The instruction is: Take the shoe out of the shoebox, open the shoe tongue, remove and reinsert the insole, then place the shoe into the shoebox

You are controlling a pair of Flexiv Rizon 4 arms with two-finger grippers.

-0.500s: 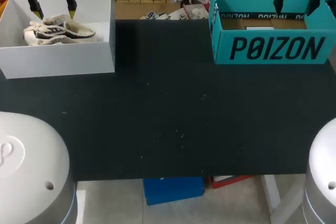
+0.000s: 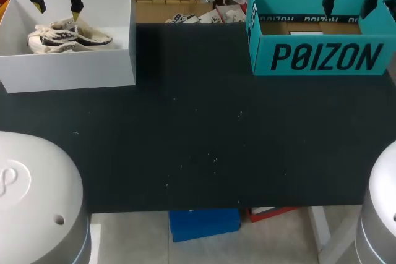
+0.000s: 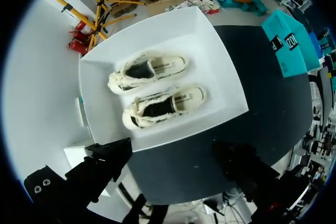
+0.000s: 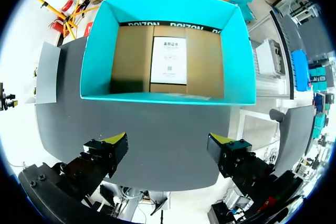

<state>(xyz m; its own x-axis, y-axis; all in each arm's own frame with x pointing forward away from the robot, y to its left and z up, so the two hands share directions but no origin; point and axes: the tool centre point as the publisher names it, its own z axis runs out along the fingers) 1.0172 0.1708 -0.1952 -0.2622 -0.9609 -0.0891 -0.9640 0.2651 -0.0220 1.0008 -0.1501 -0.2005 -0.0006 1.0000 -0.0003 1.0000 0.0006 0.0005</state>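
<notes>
Left hand [image 2: 57, 5] spread and empty above the white shoebox [image 2: 68, 72] at the bench's [image 2: 198, 140] far left, pair of shoes [image 3: 165, 104] lying side by side inside; right hand [image 2: 348, 1] spread, empty, above the teal box [image 2: 322, 57] at far right.

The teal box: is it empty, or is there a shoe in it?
Empty of shoes. The teal box shows only its brown cardboard floor and a white paper sheet.
</notes>
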